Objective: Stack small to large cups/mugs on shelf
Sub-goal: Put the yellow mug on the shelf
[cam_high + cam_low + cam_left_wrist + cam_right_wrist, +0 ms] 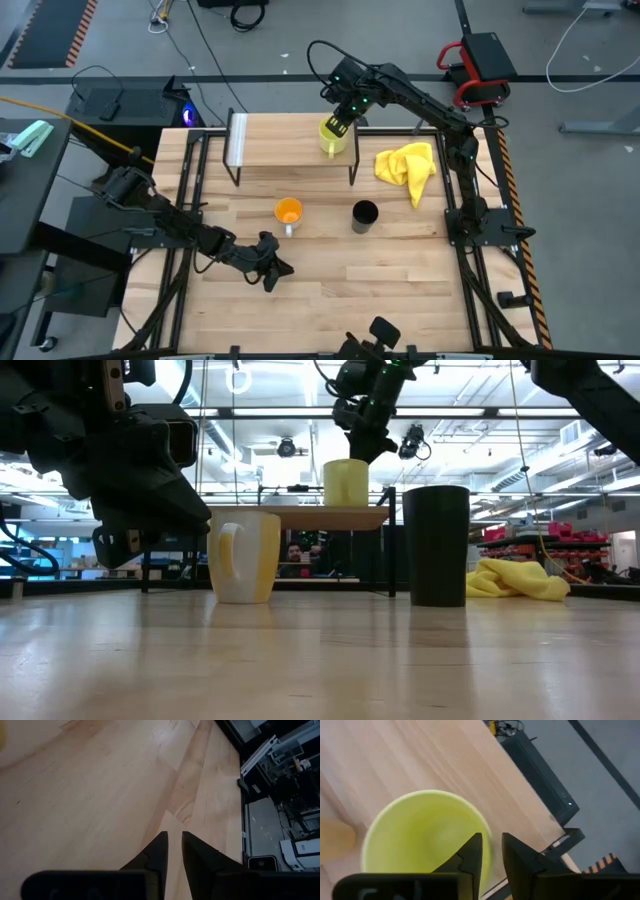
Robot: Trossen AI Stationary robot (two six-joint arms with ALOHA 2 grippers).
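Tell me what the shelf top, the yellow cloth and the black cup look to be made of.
Shelf: pale wood top with visible grain, on thin black legs, likely metal. Yellow cloth: soft fabric, crumpled into folds. Black cup: matte dark surface with no glare, maybe plastic or ceramic; the look leaves it open.

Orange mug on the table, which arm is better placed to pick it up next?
Left. The left claw waits just in front of the orange mug, empty, while the right claw is busy at the yellow-green mug on the shelf.
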